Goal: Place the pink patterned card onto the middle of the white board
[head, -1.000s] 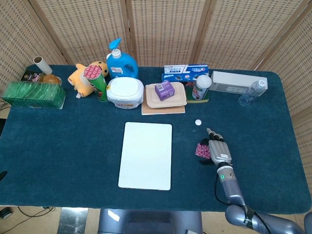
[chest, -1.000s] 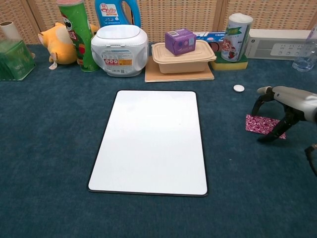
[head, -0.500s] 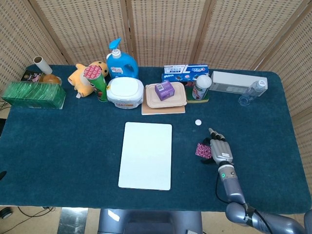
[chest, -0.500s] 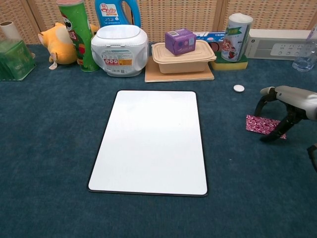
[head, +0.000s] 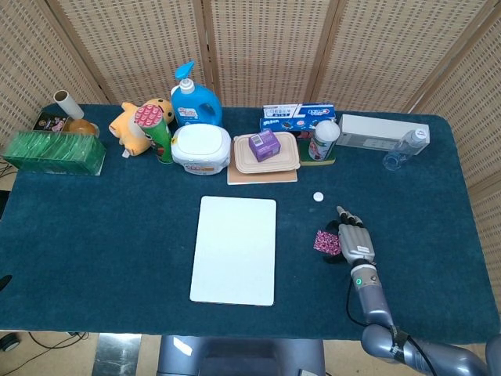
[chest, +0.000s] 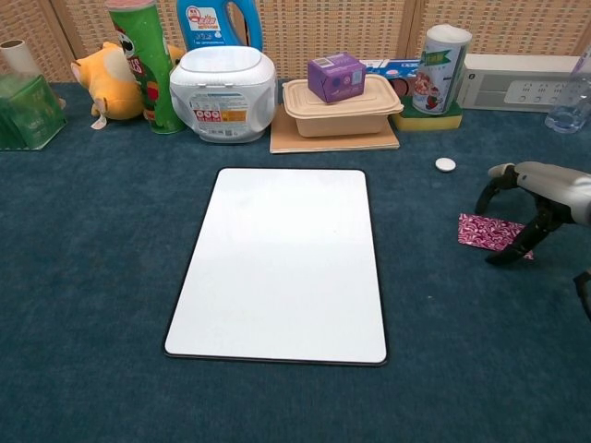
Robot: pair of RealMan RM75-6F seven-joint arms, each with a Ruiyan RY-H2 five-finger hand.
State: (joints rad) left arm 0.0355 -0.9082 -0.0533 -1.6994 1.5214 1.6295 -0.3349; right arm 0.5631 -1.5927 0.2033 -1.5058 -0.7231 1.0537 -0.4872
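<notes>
Pink patterned card — flat on cloth — under right robot hand.

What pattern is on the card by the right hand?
The card is deep pink with a pale swirling pattern, clearest in the chest view.

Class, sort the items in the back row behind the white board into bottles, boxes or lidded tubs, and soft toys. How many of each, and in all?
Bottles: 2 (blue detergent bottle, clear plastic bottle)
Boxes or lidded tubs: at least 8 (white wipes tub, beige food container, small purple box, green box, blue-and-white box, long white box, Pringles tube, white canister)
Soft toys: 1 (yellow plush)
Total: at least 11
</notes>
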